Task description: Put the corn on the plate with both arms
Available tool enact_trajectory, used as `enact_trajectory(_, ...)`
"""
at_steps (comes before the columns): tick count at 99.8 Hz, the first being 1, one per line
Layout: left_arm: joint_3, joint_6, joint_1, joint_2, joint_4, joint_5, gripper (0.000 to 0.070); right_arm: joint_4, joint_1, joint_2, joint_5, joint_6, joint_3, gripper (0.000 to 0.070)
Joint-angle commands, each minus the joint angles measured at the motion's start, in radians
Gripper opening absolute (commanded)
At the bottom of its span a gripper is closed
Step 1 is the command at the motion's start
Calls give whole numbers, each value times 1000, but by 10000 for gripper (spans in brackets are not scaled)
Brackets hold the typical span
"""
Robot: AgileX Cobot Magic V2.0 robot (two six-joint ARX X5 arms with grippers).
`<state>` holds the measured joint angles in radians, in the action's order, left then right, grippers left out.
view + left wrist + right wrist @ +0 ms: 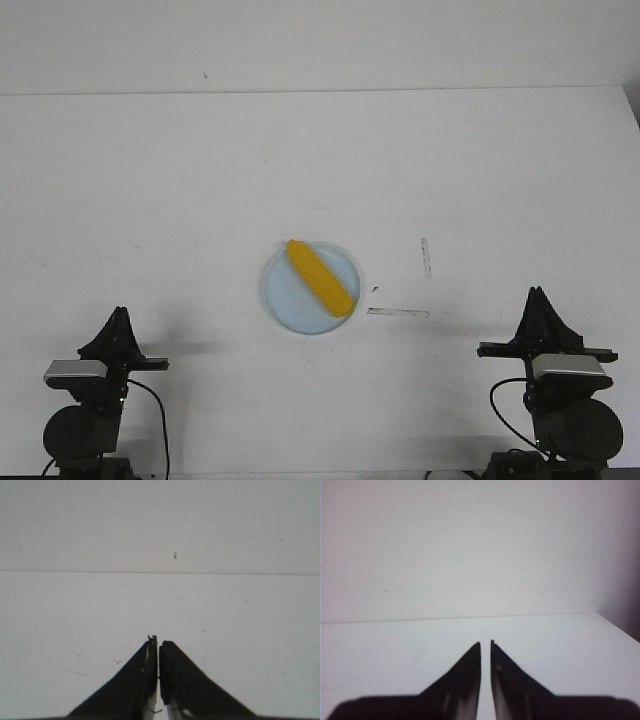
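Note:
The yellow corn (320, 278) lies slantwise on the pale blue plate (287, 303) in the middle of the white table, its tapered end pointing away to the left. Neither arm touches it. My left gripper (119, 312) is held raised at the near left corner, well apart from the plate, with its jaws together and nothing between them (158, 642). At the near right corner sits my right gripper (537, 292), also far from the plate, its tips only a thin slit apart and empty (485, 642). Corn and plate are out of both wrist views.
Two short tape marks (398, 312) (426, 257) lie on the table to the right of the plate. The table's far edge (320, 92) meets a pale wall. The table's right edge (632, 110) shows at the far right.

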<state>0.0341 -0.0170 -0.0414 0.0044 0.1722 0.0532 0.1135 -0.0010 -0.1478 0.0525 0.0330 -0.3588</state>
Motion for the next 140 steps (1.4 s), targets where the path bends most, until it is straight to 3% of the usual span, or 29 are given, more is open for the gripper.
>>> enact_trajectory(1, -21, -2, 1, -1, 13, 0, 1, -12, 1, 3, 0, -1, -2, 38)
enact_trajectory(58, -21, -2, 1, -1, 13, 0, 1, -1, 3, 11, -11, -6, 5, 29)
enact_trajectory(82, -21, -2, 1, -1, 12, 0, 1, -113, 8, 53, -40, -10, 134, 10)
enact_trajectory(111, -21, -2, 1, -1, 12, 0, 1, -119, 8, 112, -131, -9, 247, 9)
enact_trajectory(140, -21, -2, 1, -1, 12, 0, 1, -148, 8, 147, -131, -8, 338, 10)
